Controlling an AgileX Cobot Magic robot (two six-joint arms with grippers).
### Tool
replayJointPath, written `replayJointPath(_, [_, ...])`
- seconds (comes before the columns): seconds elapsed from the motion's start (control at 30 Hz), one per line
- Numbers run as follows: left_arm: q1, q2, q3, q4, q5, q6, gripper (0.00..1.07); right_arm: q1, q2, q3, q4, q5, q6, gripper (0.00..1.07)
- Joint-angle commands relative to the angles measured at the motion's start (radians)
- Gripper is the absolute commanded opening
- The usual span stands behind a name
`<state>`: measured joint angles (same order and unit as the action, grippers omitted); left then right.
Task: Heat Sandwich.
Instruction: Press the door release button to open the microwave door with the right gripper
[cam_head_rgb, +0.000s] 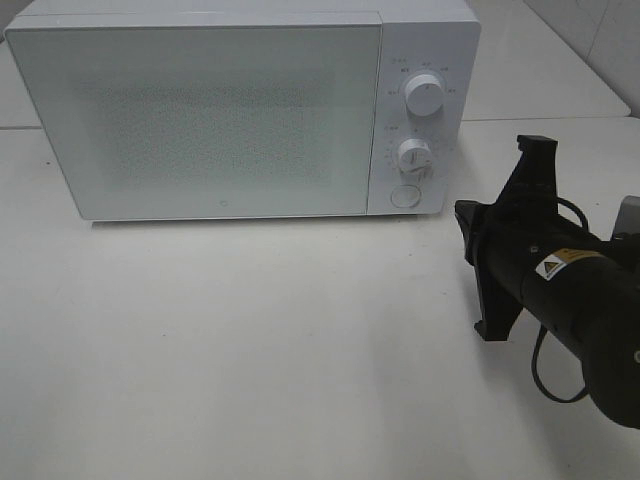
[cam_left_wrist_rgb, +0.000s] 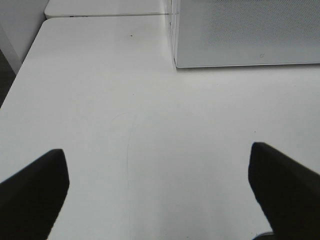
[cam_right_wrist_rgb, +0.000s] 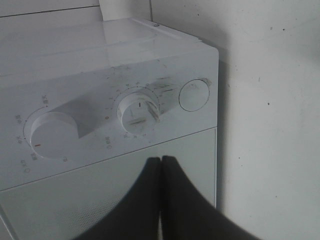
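White microwave (cam_head_rgb: 220, 110) on a white table (cam_head_rgb: 250, 350), its door (cam_head_rgb: 200, 110) closed and its controls on the right: upper knob (cam_head_rgb: 425, 93), lower knob (cam_head_rgb: 413, 155) and round button (cam_head_rgb: 405, 196).

The right gripper (cam_right_wrist_rgb: 161, 165) is at the near right of the oven. Its jaws are pressed together with nothing between them and aim at the control panel. The two fingers make a single blunt tip, probably so that it can press the round button to release the door.

The left gripper (cam_left_wrist_rgb: 156, 149) hangs over bare table to the near left of the oven. Its jaws are spread wide and empty, and it is apparently parked clear of the door.

The sandwich appears in no view. Whether it lies behind the frosted door cannot be told, so neither its heading nor its long axis can be read.
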<state>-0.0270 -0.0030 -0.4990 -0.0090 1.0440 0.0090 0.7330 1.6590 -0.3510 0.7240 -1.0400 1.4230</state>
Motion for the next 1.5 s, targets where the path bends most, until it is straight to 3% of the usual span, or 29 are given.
replayJointPath(0.03, [0.004,-0.024,0.004,0.004,-0.008,0.001,0.92,0.004,-0.004,0.0,-0.001,0.01,0.003,0.0])
replayJointPath(0.4, [0.004,-0.024,0.004,0.004,-0.008,0.001,0.92,-0.002,0.02,-0.013,0.026,0.052,0.0,0.0])
replayJointPath(0.87, [0.004,-0.024,0.004,0.004,-0.008,0.001,0.92,-0.003,0.176,-0.133,0.014,0.061,0.009,0.0])
replayJointPath(1.5, [0.004,-0.024,0.004,0.004,-0.008,0.001,0.92,-0.167,0.299,-0.345,-0.168,0.226,-0.024,0.0])
